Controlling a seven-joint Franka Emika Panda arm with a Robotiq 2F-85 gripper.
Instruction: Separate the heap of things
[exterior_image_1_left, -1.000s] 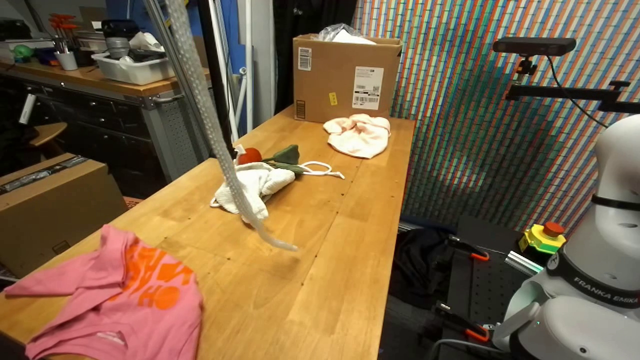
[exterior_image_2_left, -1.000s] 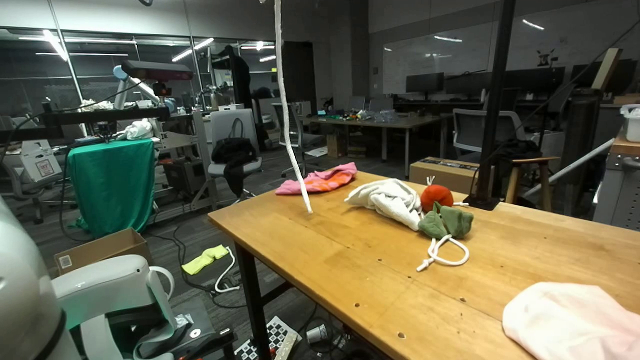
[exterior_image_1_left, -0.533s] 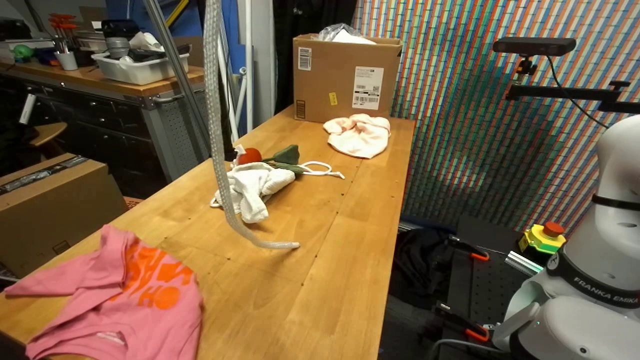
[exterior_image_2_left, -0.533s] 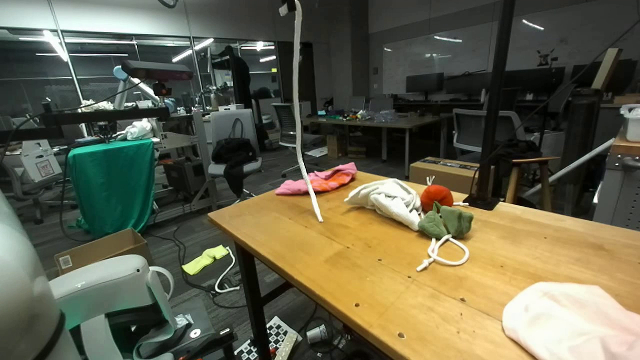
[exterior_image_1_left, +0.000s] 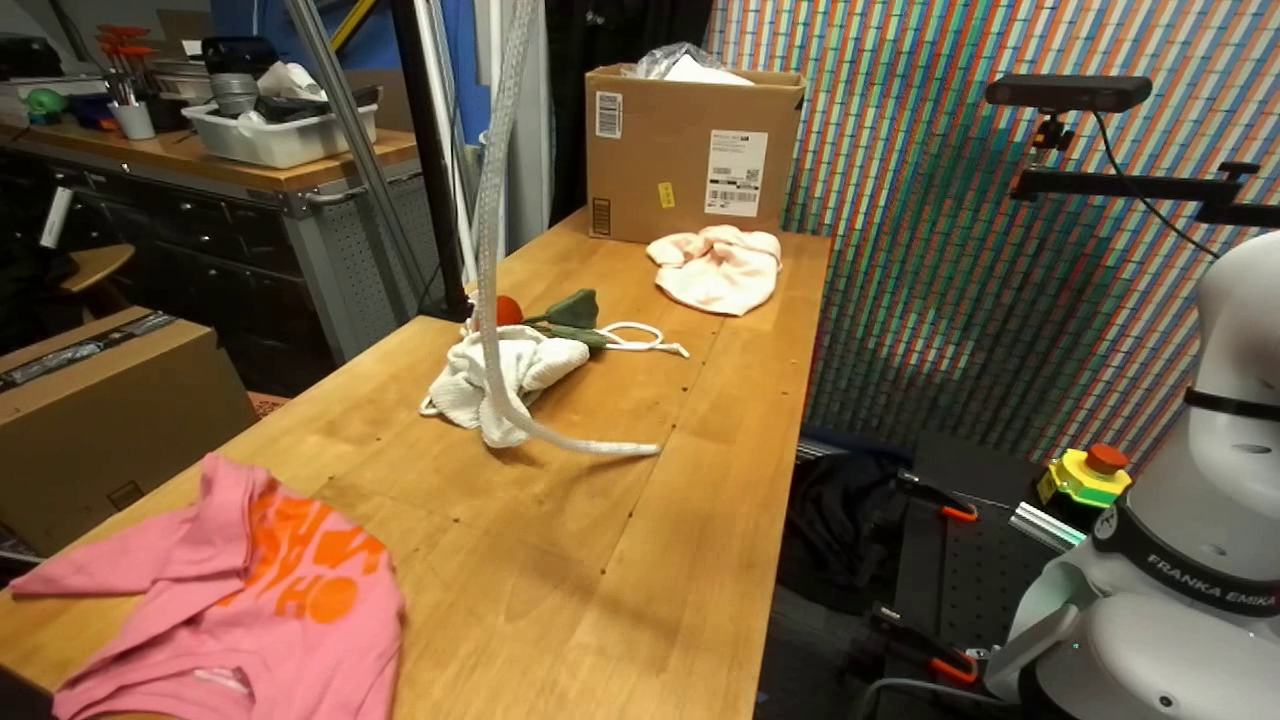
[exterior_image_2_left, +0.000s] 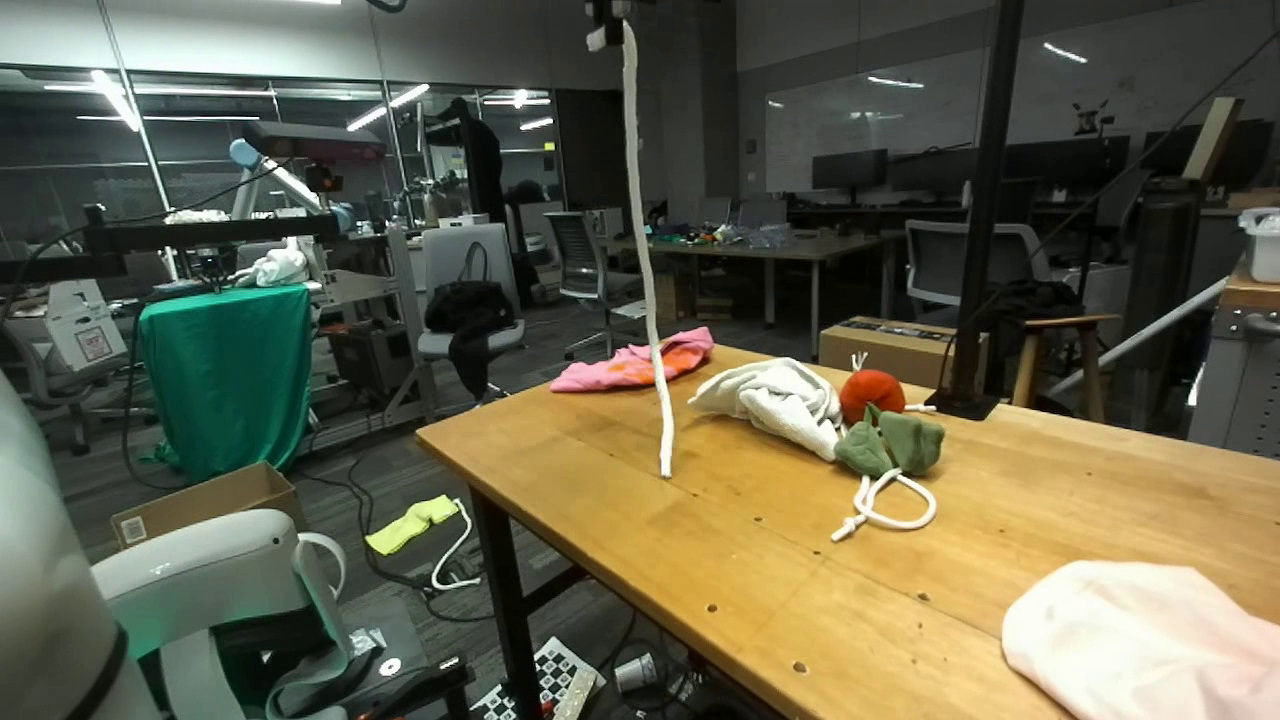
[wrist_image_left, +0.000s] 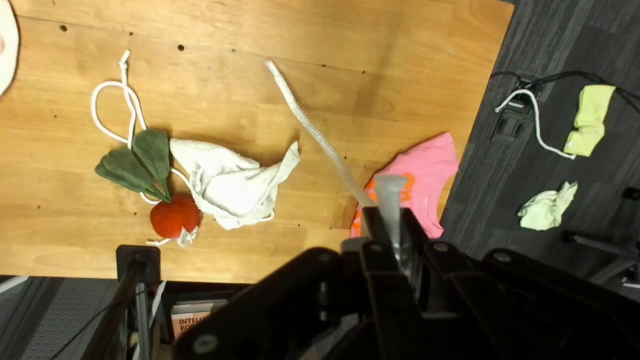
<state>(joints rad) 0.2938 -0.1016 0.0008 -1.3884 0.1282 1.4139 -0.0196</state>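
High above the table my gripper (wrist_image_left: 392, 215) is shut on a white rope (wrist_image_left: 311, 129), which hangs down with its free end low over the wood; whether that end touches I cannot tell. Of the heap, a grey-white cloth (exterior_image_2_left: 775, 400), a red ball-like object (exterior_image_2_left: 872, 394), green leaf-shaped pieces (exterior_image_2_left: 892, 444) and a knotted white cord (exterior_image_2_left: 930, 508) lie together mid-table. The pink cloth with orange marks (exterior_image_1_left: 290, 590) is spread apart from them. A pale cream-pink cloth (exterior_image_1_left: 718, 272) sits alone before the box. In an exterior view only my gripper's tip (exterior_image_2_left: 608, 25) shows at the top edge.
A brown cardboard box (exterior_image_1_left: 690, 150) stands at the table's end. A black post (exterior_image_2_left: 985, 200) rises from the table edge beside the red object. On the floor lie a yellow-green cloth (wrist_image_left: 591, 120) with a white cord and a pale crumpled cloth (wrist_image_left: 547, 206).
The rope in my gripper has swung to the right in both exterior views, its free end moving over the table. The gripper's tip has come into sight at the top. The other cloths stay put.
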